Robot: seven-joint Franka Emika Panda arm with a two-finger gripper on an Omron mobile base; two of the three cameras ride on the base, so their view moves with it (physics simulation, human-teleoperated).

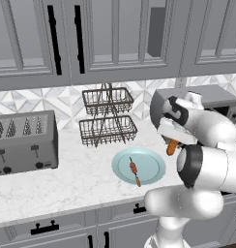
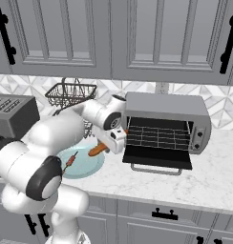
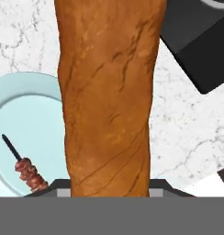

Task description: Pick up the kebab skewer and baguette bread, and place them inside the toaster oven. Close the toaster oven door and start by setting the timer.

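The pincer [image 2: 106, 145] is clamping partway closed on one end of the baguette [image 2: 97, 149], a light, rigid, rough-crusted loaf, and is carrying it above the desk [image 2: 209, 176] between the teal plate [image 2: 90, 167] and the open toaster oven [image 2: 166, 126].

Baguette bread [image 3: 109, 92]: brown, crusted, cracked surface; raised off the counter between plate and oven. Kebab skewer [image 1: 134, 170]: thin stick with red-brown and orange chunks, flat on the pale teal plate [image 1: 151, 160]. Toaster oven [image 2: 166, 114]: grey box, door lowered, wire rack exposed.
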